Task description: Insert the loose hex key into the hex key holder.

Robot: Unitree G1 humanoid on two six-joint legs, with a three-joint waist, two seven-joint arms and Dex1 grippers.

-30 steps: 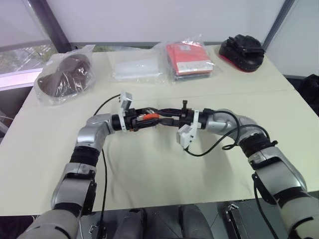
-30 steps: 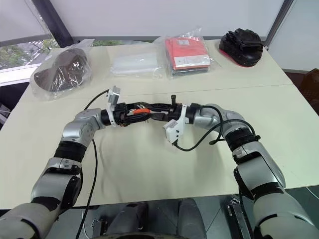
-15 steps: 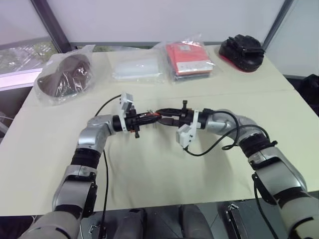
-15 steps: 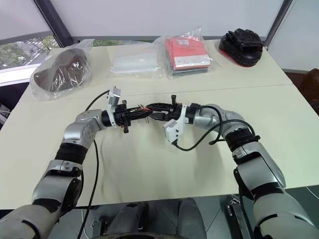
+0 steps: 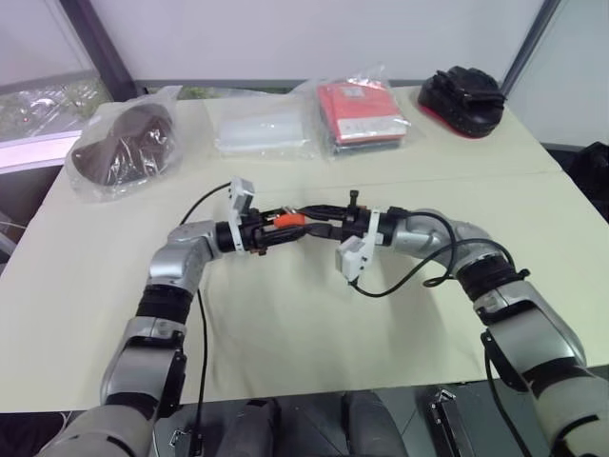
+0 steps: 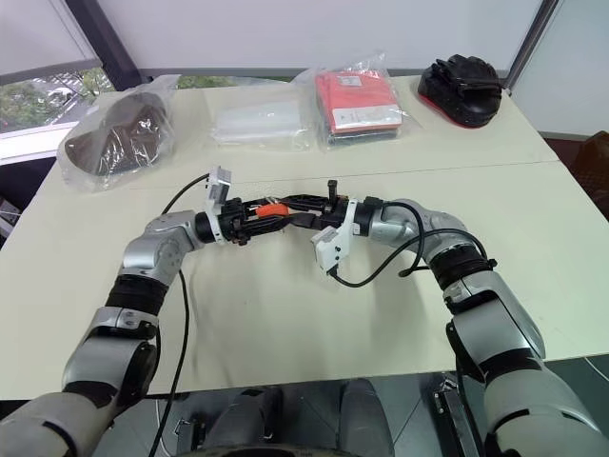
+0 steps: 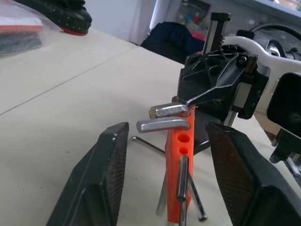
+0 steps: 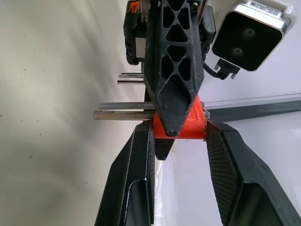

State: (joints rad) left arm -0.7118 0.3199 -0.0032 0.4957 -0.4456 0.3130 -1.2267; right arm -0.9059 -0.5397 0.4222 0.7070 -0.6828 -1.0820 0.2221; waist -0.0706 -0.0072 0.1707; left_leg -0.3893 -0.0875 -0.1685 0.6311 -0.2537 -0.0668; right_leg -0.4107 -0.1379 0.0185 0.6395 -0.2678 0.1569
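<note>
While held by the right hand [image 7: 190,101], the hex key holder [image 7: 180,155] sits between open left-hand fingers [image 7: 101,174].

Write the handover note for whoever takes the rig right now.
Left end effector: open, fingers on either side of the hex key holder, gaps visible on both sides, nothing held.
Right end effector: shut on the holder's end, holding it above the table.
Keys: several keys stick out of the holder; I cannot tell where the loose hex key is.
Done: the holder is lifted; the insertion is still to come.
Left: close the left gripper on the holder, release it from the right, then insert the loose key with the right.
</note>
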